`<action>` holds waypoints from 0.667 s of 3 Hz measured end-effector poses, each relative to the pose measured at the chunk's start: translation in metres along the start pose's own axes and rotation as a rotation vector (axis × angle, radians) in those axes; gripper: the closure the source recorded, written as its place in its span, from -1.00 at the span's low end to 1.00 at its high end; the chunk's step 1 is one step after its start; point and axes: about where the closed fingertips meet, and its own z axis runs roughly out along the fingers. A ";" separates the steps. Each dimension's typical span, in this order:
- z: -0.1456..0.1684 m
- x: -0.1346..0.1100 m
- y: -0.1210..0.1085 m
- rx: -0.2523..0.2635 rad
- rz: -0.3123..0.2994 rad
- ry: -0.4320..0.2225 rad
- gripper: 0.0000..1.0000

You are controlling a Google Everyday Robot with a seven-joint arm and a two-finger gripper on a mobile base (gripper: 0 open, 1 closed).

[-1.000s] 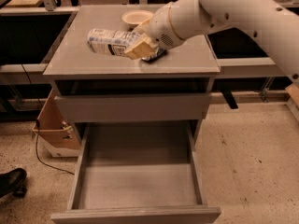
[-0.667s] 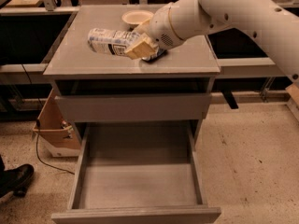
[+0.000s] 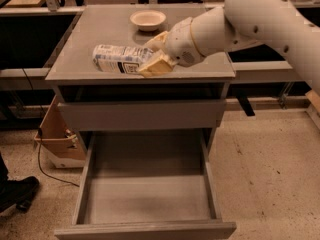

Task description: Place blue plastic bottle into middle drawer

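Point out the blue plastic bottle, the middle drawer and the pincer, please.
blue plastic bottle [image 3: 116, 59]: camera view, label midsection.
middle drawer [image 3: 147, 196]: camera view, bare floor of the open drawer.
pincer [image 3: 148, 57]: camera view, its tip, at the bottle's right end above the cabinet top [image 3: 95, 29].

So the blue plastic bottle [image 3: 117, 59] is held on its side above the cabinet top [image 3: 100, 29], bowl [image 3: 148, 19] behind it, gripper [image 3: 149, 57] at its right end. The middle drawer [image 3: 145, 199] sticks out below, 1 closed drawer front [image 3: 142, 115] above it, cardboard box [image 3: 57, 136] on the left.
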 end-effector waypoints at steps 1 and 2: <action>-0.029 0.012 0.056 -0.050 -0.005 0.024 1.00; -0.054 0.040 0.106 -0.121 0.020 0.108 1.00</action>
